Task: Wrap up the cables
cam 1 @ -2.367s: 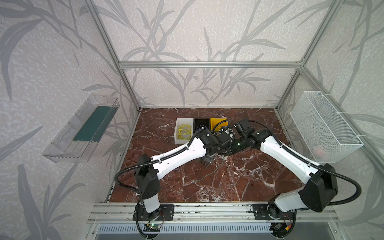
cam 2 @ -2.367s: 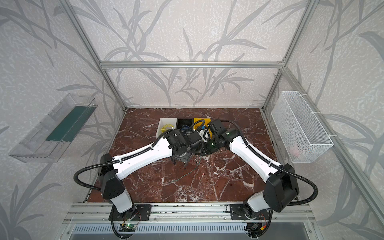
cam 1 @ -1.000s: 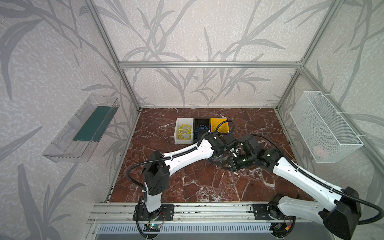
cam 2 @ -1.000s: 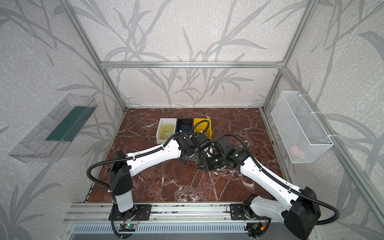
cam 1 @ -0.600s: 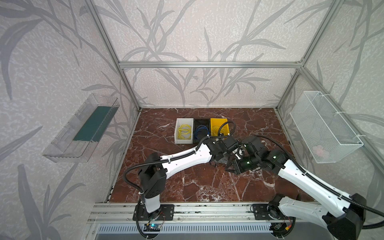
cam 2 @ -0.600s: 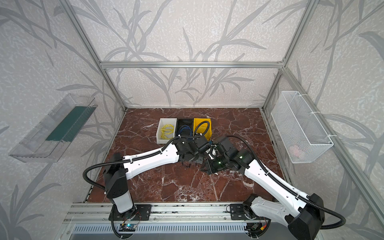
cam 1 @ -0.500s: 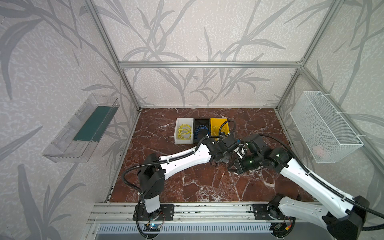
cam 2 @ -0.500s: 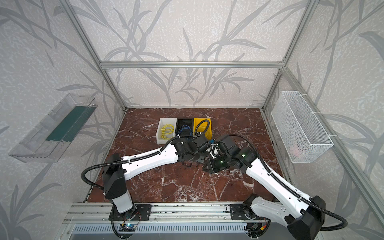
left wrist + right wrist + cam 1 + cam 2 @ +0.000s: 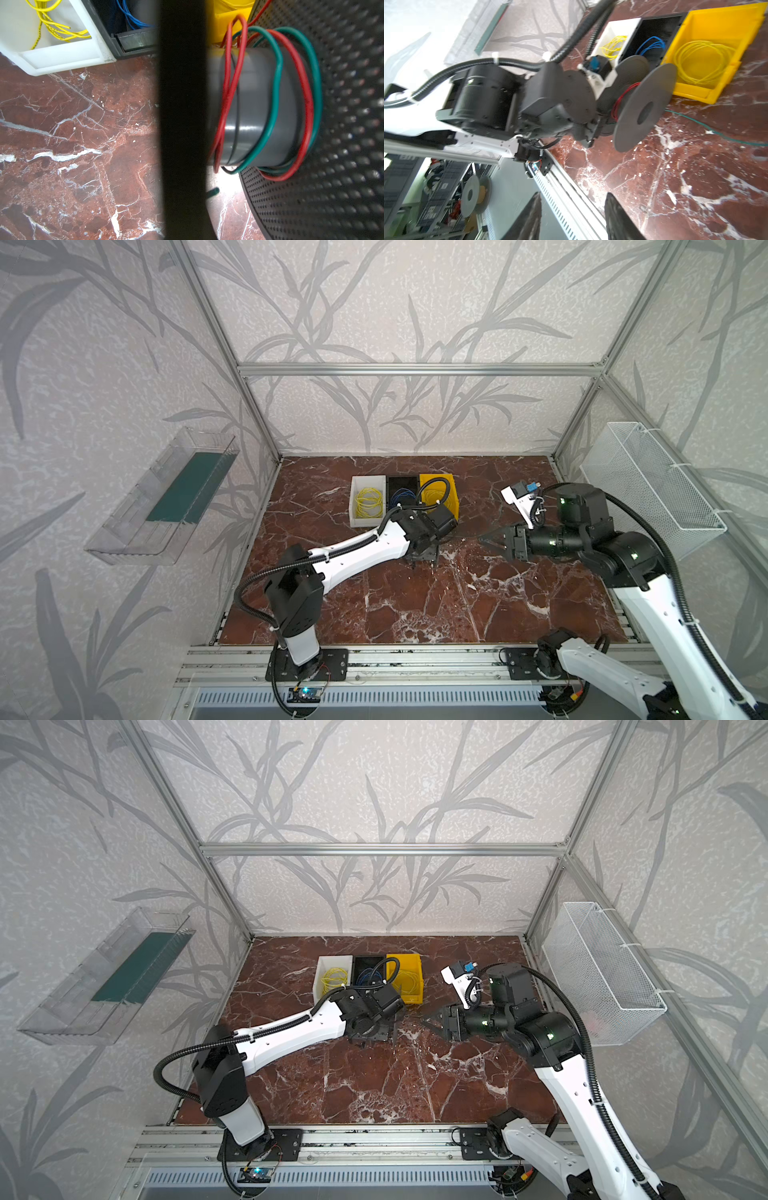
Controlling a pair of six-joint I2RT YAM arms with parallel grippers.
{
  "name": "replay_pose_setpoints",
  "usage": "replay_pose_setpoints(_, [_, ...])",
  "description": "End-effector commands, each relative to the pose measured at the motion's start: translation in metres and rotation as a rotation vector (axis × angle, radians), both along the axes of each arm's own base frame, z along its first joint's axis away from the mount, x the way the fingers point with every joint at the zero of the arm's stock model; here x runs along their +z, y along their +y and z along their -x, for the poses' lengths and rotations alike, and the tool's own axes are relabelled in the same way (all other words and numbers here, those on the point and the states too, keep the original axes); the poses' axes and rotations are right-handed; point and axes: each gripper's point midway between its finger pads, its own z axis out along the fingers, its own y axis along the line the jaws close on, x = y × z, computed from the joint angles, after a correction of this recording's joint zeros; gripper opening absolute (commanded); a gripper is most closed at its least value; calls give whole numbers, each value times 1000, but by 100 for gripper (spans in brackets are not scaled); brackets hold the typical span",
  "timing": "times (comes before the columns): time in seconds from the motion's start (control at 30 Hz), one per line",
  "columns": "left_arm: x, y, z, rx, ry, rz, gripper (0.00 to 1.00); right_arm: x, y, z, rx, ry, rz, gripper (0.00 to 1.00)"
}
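Marble, red-brown and veined, forms the surface. Above it the right end effector has drawn back to the right from the left one, which it crowded a second ago, and its jaws now stand spread with nothing between them. The left end effector stays pressed together, pinching the black spool by a flange low over the surface. The left wrist view shows the windings best: the teal-green wire and a red wire loop loosely around the grey hub. Only the right wrist view shows the teal-green tail plainly, trailing off the spool across the marble; both top views give just a faint line toward the right end effector. Beyond stand a white bin with yellow coils, a black bin and a yellow bin.
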Motion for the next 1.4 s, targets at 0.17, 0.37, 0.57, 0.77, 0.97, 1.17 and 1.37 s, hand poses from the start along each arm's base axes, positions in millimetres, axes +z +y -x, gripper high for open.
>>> replay_pose_setpoints(0.17, [0, 16, 58, -173, 162, 27, 0, -42, -75, -57, -335, -131, 339, 62])
replay_pose_setpoints(0.37, [0, 32, 79, -188, 220, 8, 0, -86, -83, -93, -436, -121, 388, 66])
replay_pose_setpoints(0.57, [1, 42, 87, -188, 227, 10, 0, -121, -93, -113, -481, -66, 481, 69])
replay_pose_setpoints(0.77, [-7, 44, 90, -202, 242, -3, 0, -112, -76, -129, -383, -3, 394, 69])
replay_pose_setpoints(0.97, [-11, 50, 90, -210, 236, -34, 0, -82, -58, -135, -304, 7, 330, 69])
replay_pose_setpoints(1.17, [-13, 51, 89, -215, 226, -37, 0, -88, -57, -141, -255, 70, 393, 69])
replay_pose_setpoints(1.37, [-14, 52, 89, -215, 210, -21, 0, -120, -68, -150, -257, 129, 510, 64])
